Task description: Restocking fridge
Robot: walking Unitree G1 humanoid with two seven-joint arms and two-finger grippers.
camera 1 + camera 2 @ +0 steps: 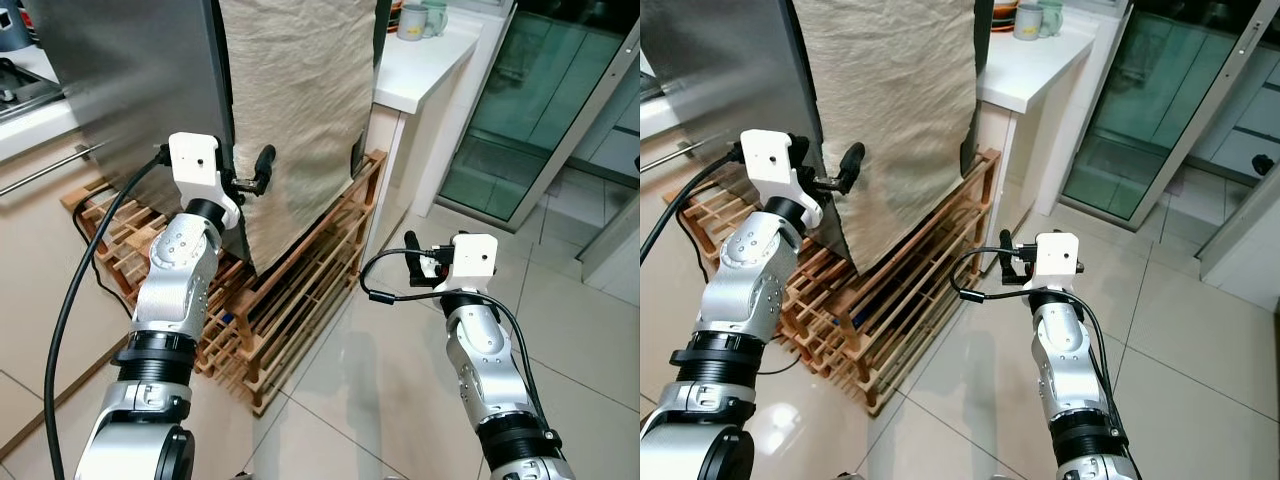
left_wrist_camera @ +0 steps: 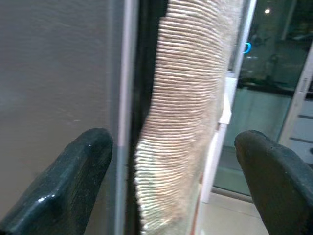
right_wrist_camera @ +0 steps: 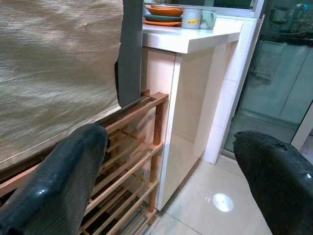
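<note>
Fridge (image 1: 130, 90): grey steel body, upper left of the frame, standing on a wooden slatted rack (image 1: 300, 300); a beige cloth (image 1: 295, 110) hangs down its side, upper centre.

Left gripper (image 1: 250, 180): mine, raised at the fridge's front edge, beside the cloth. In the left wrist view my fingers (image 2: 73, 176) stand spread, one before the steel door, the other past the cloth, closing on nothing.

Right gripper (image 1: 418, 258): mine, lower right of centre, over pale floor tiles (image 1: 400, 400), well apart from the fridge. In the right wrist view its fingers (image 3: 63, 181) are parted wide and empty, facing the rack and a white counter (image 1: 425, 65).

Counter, upper right of centre: two mugs (image 1: 420, 20) and orange plates (image 3: 164, 12).

Glass door (image 1: 545, 110): far right.
</note>
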